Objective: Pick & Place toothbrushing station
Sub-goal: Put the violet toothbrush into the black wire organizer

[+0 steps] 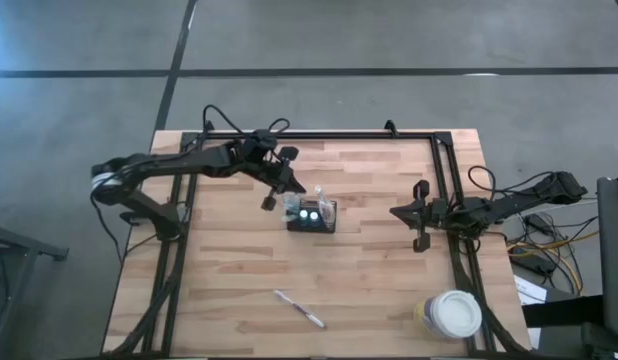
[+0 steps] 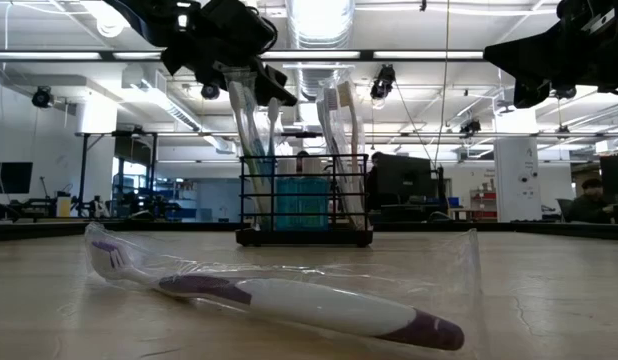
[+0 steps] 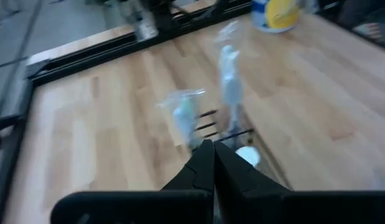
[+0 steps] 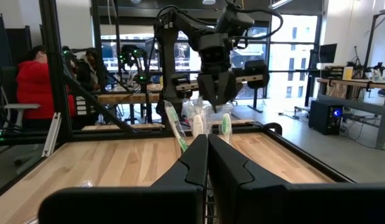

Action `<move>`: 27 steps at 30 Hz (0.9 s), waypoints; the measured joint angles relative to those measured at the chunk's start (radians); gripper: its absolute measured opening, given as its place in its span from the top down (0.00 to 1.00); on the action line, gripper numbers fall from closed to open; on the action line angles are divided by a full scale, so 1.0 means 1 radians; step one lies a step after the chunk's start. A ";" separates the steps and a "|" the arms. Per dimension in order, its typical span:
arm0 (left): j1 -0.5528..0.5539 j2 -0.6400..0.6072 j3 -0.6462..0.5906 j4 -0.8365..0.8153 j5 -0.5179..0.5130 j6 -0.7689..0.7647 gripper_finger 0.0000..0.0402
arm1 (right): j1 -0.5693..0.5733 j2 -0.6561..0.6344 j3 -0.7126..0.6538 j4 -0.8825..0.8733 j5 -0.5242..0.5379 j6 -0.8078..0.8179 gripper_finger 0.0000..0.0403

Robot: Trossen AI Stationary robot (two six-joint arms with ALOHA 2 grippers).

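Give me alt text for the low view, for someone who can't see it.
A wrapped purple-and-white toothbrush lies on the table up front. Behind it stands a black wire caddy holding toothbrushes, with the left gripper shut just above them.

Bright overhead light, blurred left-wrist view

I see a light wooden table carrying three items: the black wire-mesh caddy near centre, a wrapped toothbrush toward the front edge, and a white-lidded tub at the front right corner.
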 joint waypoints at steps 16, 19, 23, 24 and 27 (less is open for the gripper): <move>-0.012 -0.511 -0.001 -0.130 -0.049 -0.120 0.95 | 0.000 0.000 0.000 0.000 0.000 0.008 0.98; -0.012 -0.660 -0.035 -0.218 -0.080 -0.173 0.98 | 0.000 0.000 0.000 0.000 0.000 0.009 0.98; -0.012 -0.829 -0.157 -0.217 -0.132 -0.302 0.99 | 0.000 0.000 0.000 0.000 0.001 0.009 0.98; -0.012 -0.869 -0.200 -0.200 -0.142 -0.334 0.99 | 0.000 0.000 0.000 0.000 0.006 0.009 0.98; -0.012 -0.991 -0.353 -0.112 -0.160 -0.402 0.99 | 0.000 0.000 0.000 0.000 0.024 0.011 0.98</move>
